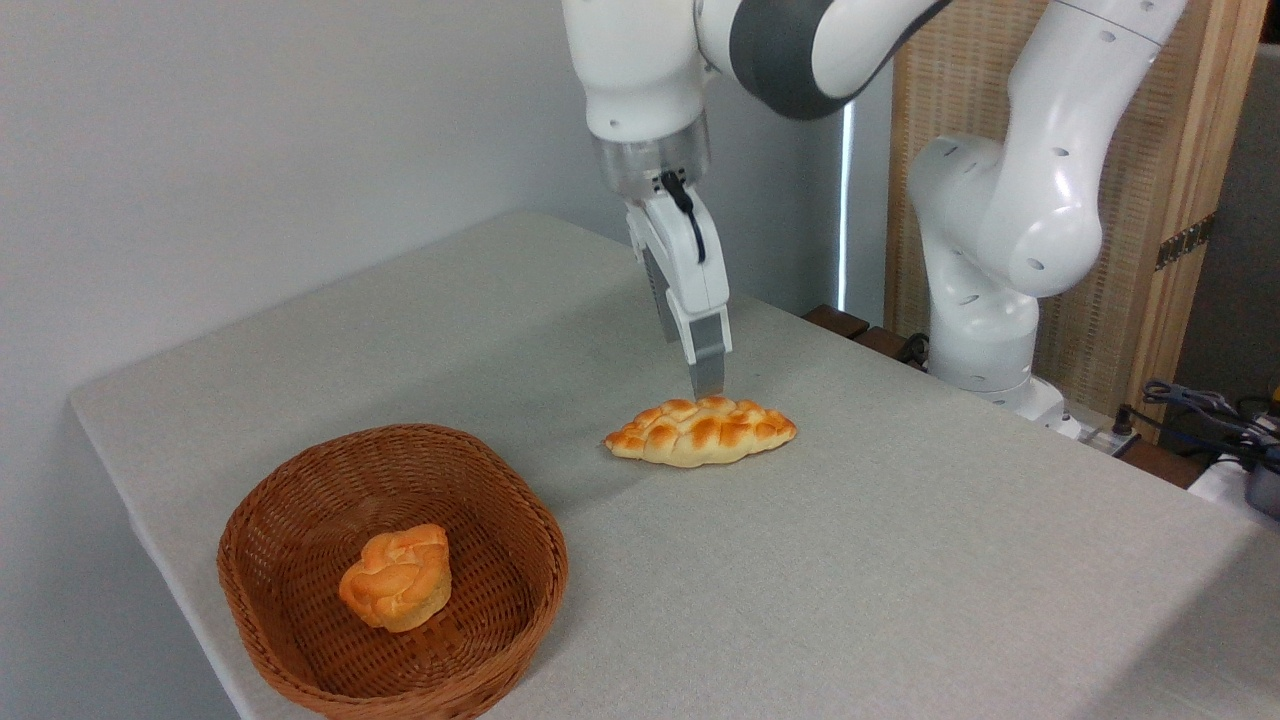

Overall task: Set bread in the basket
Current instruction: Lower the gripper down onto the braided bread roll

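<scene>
Your gripper [707,385] hangs tip-down just above the bread [701,432], fingers seen edge-on so you cannot tell if they're spread or pressed together. Bread lies flat mid-table [900,560], well apart from every edge. The basket [300,520] sits near the front-left table edge, holding a round bun [397,577]; bare cloth between.

The pincer [706,385] hangs just above the bread [700,432]; a bun [396,577] sits in the basket [300,500].
</scene>
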Tool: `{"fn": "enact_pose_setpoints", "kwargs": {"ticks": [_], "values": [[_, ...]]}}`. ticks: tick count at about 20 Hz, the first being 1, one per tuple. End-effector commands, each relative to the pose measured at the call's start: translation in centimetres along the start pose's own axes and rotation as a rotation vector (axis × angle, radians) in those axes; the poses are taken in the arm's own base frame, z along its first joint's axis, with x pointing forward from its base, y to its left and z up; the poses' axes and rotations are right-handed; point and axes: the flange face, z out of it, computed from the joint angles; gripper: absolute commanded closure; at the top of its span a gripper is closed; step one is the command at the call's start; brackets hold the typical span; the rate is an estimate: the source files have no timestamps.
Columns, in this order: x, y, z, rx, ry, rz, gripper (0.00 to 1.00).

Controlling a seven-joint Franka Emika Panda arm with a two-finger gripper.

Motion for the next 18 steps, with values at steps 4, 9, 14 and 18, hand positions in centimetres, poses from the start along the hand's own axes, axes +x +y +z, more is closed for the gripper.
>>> {"fn": "enact_pose_setpoints", "kwargs": {"ticks": [4, 9, 14, 18], "values": [[-0.4, 0.7, 4.8, -0.003, -0.012, 0.139, 0.00], [-0.5, 0.6, 5.7, 0.039, -0.118, 0.196, 0.00], [-0.3, 0.7, 7.0, 0.049, -0.113, 0.203, 0.00], [-0.3, 0.7, 7.1, 0.047, -0.113, 0.202, 0.00]]}}
